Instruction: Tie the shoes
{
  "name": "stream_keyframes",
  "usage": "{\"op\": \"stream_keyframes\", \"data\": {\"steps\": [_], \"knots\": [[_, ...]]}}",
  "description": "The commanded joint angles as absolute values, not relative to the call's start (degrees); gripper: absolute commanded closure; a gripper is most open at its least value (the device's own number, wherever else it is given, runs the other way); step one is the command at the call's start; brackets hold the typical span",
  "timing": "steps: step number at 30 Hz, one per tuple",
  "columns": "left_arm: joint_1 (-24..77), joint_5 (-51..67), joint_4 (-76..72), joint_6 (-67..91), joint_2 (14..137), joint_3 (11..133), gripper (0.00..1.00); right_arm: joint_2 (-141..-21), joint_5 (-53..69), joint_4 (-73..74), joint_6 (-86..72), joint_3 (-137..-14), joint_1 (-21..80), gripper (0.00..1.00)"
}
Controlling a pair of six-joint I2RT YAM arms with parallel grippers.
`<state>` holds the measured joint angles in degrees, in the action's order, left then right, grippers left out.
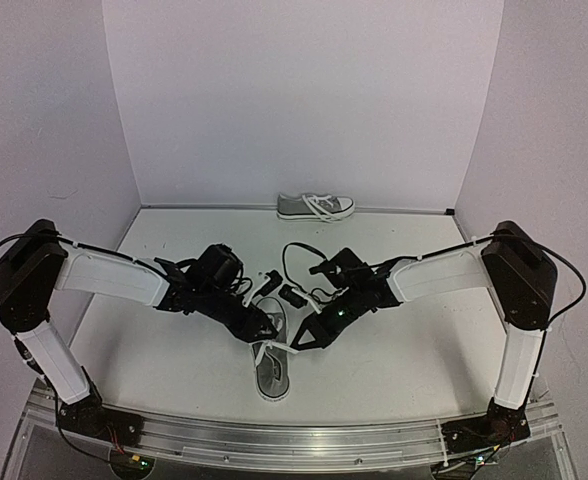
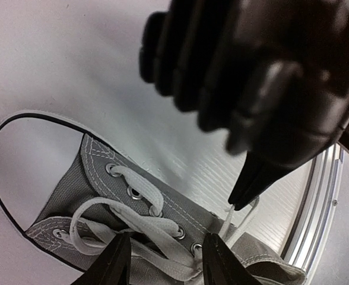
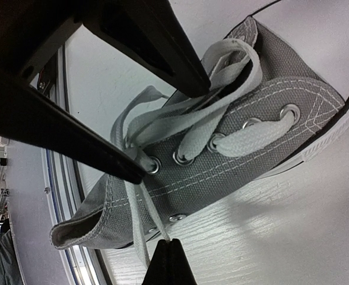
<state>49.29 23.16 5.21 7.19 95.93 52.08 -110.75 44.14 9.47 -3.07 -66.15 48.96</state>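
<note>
Limp, slippery lace [image 3: 140, 217]: pinch near its end. Right gripper [image 3: 169, 252] clamps a strand, bottom centre; left gripper [image 2: 167, 246] part-open over the shoe [image 2: 97, 178]

near shoe [image 1: 271, 372] toe: visible in top view | lace [image 3: 137, 211] end: hidden between right fingers [image 3: 168, 264]

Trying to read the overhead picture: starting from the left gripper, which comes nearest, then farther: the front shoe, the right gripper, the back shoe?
1. Front shoe, directly under the left gripper.
2. Right gripper, just to its right, pinching a lace.
3. Back shoe, by the far wall.
</note>
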Motion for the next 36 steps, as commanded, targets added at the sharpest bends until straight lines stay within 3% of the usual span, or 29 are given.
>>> {"op": "stream_keyframes", "data": {"steps": [1, 11, 36], "knots": [[49.4, 21.4, 6.6, 6.1, 95.9, 54.2, 0.61, -109.6, 43.4, 8.7, -3.3, -67.5, 49.3, 1.0], [49.3, 19.5, 3.7, 8.5, 92.8, 51.7, 0.99, -109.7, 43.4, 8.6, -3.2, -67.1, 49.3, 1.0], [46.6, 11.8, -4.9, 14.3, 86.6, 43.0, 1.0, -108.4, 41.8, 8.4, -2.6, -61.8, 49.4, 1.0]]}}
